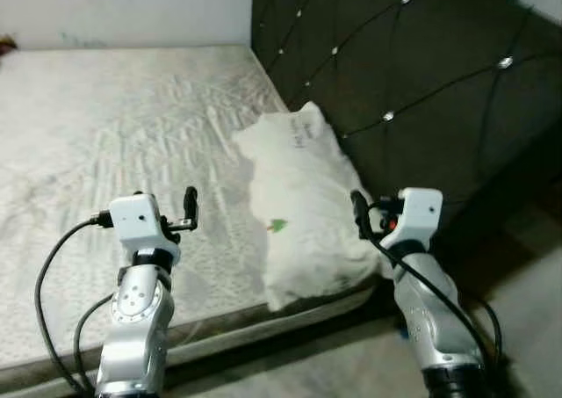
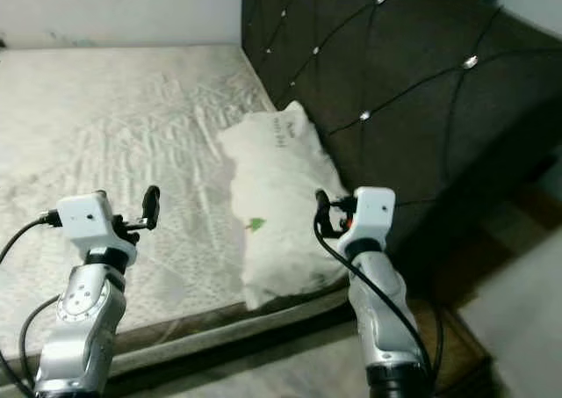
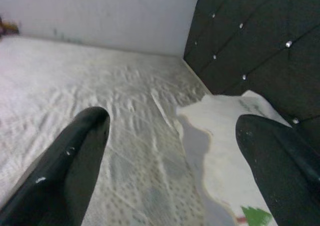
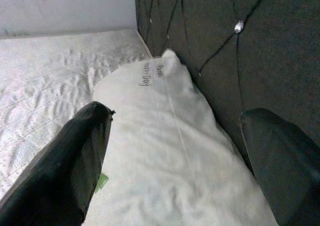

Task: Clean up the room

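A white pillow (image 1: 299, 213) is lying on the bed (image 1: 114, 152), right against the dark headboard (image 1: 421, 90). The right claw (image 4: 175, 151) is being held high above the pillow, its fingers wide apart. The left claw (image 3: 170, 161) is being held over the sheet beside the pillow, fingers apart too.
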